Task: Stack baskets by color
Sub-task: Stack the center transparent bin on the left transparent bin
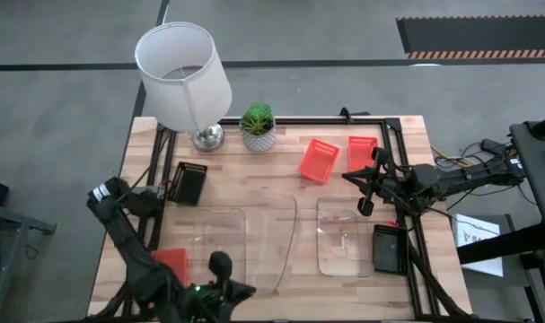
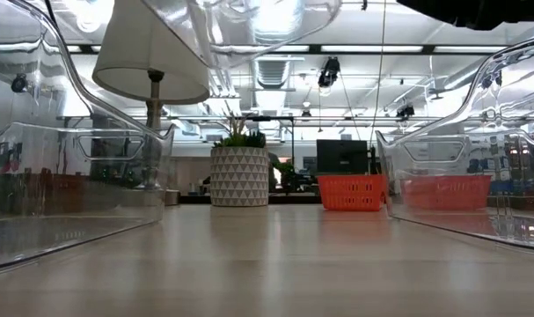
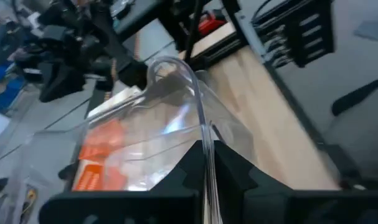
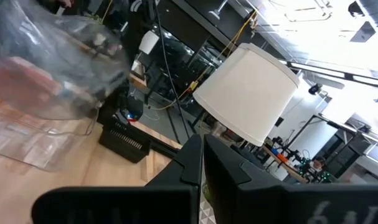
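We see the left end effector [image 3: 208, 177] clamped on the rim of a clear basket [image 3: 164, 124], lifting it tilted above the counter [image 1: 272, 175]. Beside it lies an orange basket [image 1: 171, 262], with a black basket [image 1: 189, 182] farther off, nearer the lamp [image 1: 184, 76]. The right end effector [image 1: 366, 193] hangs closed and empty (fingers pressed together) over another clear basket [image 1: 344, 238]; two orange baskets [image 1: 319, 160] sit just beyond it, a black one [image 1: 389, 248] close by.
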Action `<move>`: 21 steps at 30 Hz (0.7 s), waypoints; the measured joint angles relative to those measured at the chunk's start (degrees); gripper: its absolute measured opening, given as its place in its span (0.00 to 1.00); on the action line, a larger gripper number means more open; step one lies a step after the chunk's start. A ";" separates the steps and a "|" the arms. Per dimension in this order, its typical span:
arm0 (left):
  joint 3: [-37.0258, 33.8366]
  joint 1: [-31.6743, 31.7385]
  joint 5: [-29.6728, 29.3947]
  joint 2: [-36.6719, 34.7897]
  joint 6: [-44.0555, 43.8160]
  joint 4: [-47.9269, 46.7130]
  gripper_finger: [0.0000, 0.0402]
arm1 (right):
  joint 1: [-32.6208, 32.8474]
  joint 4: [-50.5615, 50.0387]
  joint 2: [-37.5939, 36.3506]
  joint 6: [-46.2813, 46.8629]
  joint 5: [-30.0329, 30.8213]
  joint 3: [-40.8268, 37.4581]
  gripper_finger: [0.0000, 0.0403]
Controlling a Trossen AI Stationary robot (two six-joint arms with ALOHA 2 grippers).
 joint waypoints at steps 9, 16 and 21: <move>2.35 -1.70 3.25 -1.60 -18.62 -18.82 0.00 | 0.02 -1.48 0.00 1.51 -0.02 0.00 0.02; 4.50 -1.04 10.60 -1.62 -29.44 -29.81 0.00 | 0.01 -1.91 0.00 2.97 -0.02 0.00 0.02; 3.80 -0.69 13.57 -1.62 -37.59 -35.00 0.00 | -0.01 -2.08 0.02 2.97 -0.02 0.00 0.02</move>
